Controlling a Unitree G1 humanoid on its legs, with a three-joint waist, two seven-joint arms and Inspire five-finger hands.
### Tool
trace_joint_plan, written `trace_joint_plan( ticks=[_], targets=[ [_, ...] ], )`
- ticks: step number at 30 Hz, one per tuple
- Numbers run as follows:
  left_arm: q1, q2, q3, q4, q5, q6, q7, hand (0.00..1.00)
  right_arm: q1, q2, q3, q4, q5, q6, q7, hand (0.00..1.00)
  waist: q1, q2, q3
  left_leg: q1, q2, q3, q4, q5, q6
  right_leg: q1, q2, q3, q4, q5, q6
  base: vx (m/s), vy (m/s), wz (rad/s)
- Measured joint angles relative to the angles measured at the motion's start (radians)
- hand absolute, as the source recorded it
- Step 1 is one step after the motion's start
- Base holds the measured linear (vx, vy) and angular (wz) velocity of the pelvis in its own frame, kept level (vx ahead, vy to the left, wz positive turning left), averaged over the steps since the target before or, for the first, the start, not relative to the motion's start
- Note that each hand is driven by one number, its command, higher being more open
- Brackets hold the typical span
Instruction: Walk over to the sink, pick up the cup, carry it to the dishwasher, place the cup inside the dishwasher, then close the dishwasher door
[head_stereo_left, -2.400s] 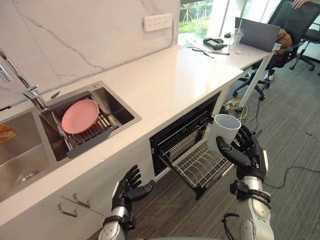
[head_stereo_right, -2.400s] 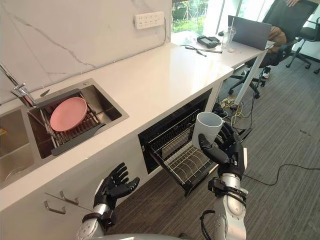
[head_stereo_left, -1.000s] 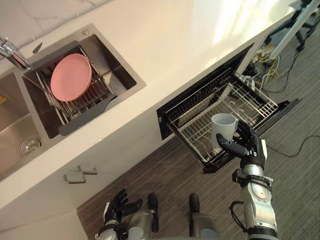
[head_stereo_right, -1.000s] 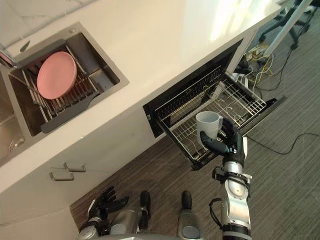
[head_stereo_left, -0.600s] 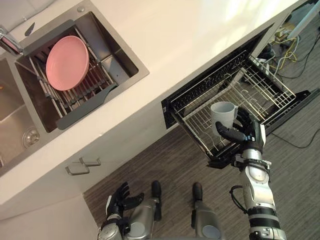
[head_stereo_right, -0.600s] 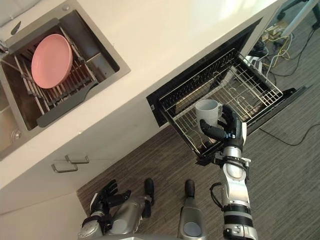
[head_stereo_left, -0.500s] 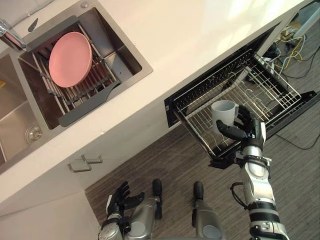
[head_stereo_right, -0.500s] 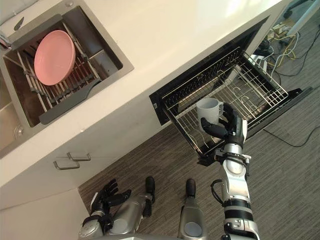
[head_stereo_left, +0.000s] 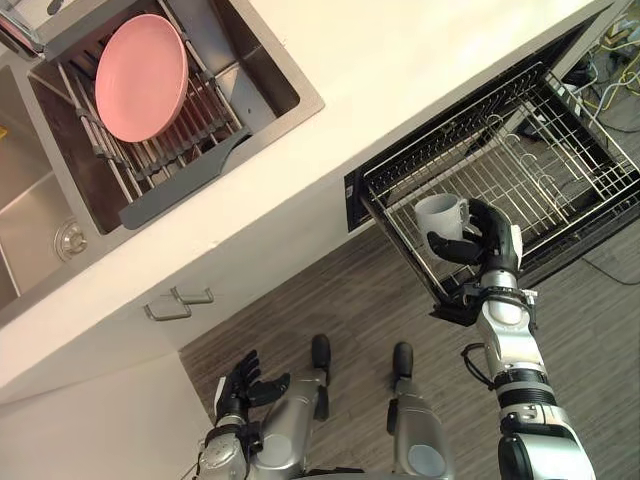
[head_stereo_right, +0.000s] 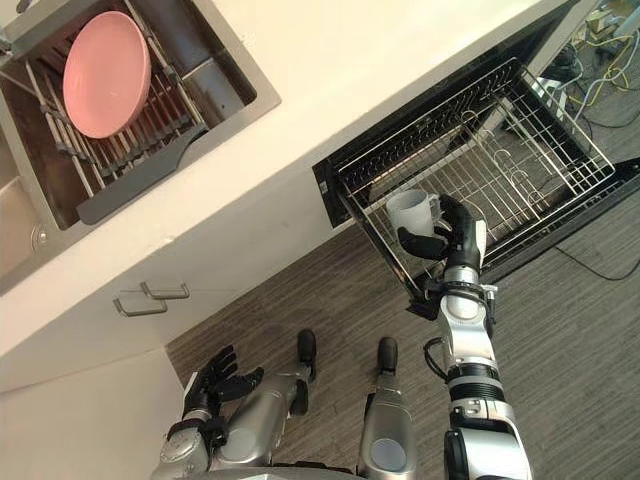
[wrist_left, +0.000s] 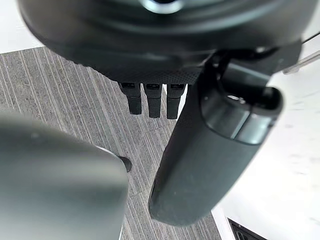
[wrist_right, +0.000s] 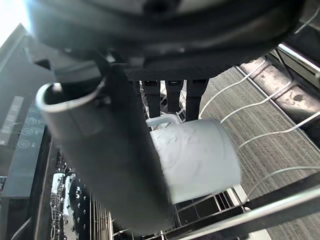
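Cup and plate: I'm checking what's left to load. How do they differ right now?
The cup is white and tall with a handle; the plate is pink, flat and round. The cup is gripped in the right hand over the dishwasher rack; the plate rests untouched on the drainer in the sink. Both are plain tableware.

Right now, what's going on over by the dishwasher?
The right hand grips the white ceramic cup, holding it over the near corner of the pulled-out wire rack of the open black dishwasher; the cup is not yet released. The left hand hangs open, low and idle. A round pink plate sits on a dish rack in the steel sink.
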Motion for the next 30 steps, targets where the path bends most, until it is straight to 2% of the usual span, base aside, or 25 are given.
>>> trace_joint_plan(
  ticks=[4,11,19,24,28,30],
  targets=[
    [-0.015,0.0,-0.006,0.002,0.0,-0.002,0.004,0.9,-0.009,0.004,-0.001,0.004,-0.009,0.001,-0.022,0.9,0.003,0.008,0.023,-0.005,-0.002,-0.009,-0.004,0.012,-0.002,0.004,-0.001,-0.01,-0.013,0.013,0.004,-0.05,-0.001,0.07],
    [-0.015,0.001,-0.016,0.0,0.0,0.0,0.006,0.9,0.011,0.048,-0.008,-0.045,-0.02,0.002,-0.06,0.9,0.005,0.008,0.023,0.006,0.003,-0.009,-0.011,0.021,-0.003,0.01,0.0,-0.009,-0.013,0.017,0.003,-0.06,-0.01,-0.01],
    [-0.015,-0.001,-0.016,-0.001,0.001,0.021,0.006,0.9,0.207,0.163,-0.009,-0.322,-0.016,0.001,-0.073,0.9,0.007,0.005,0.021,0.076,0.016,0.012,-0.043,0.018,-0.008,0.06,0.01,-0.002,-0.02,0.012,-0.003,0.0,-0.022,-0.09],
    [-0.013,0.012,-0.015,0.01,0.014,0.037,0.005,0.9,0.342,0.247,-0.024,-0.461,-0.017,0.001,-0.081,0.9,-0.009,-0.021,0.002,0.135,0.032,0.015,-0.049,0.004,-0.025,0.122,0.025,-0.003,-0.037,0.0,-0.009,0.03,-0.032,-0.05],
    [-0.003,0.028,-0.014,0.054,0.05,0.05,0.005,0.9,0.444,0.284,-0.026,-0.531,-0.017,0.001,-0.072,0.9,-0.028,-0.052,-0.065,0.182,0.041,0.015,-0.069,-0.005,-0.035,0.161,0.039,-0.004,-0.046,-0.016,-0.014,0.06,-0.044,-0.04],
    [0.0,0.031,-0.011,0.081,0.053,0.054,0.004,0.9,0.485,0.29,-0.026,-0.58,-0.017,0.0,-0.057,0.9,-0.034,-0.056,-0.103,0.2,0.047,0.018,-0.075,-0.012,-0.038,0.18,0.042,-0.002,-0.058,-0.017,-0.015,0.05,-0.023,-0.06]
  ],
)
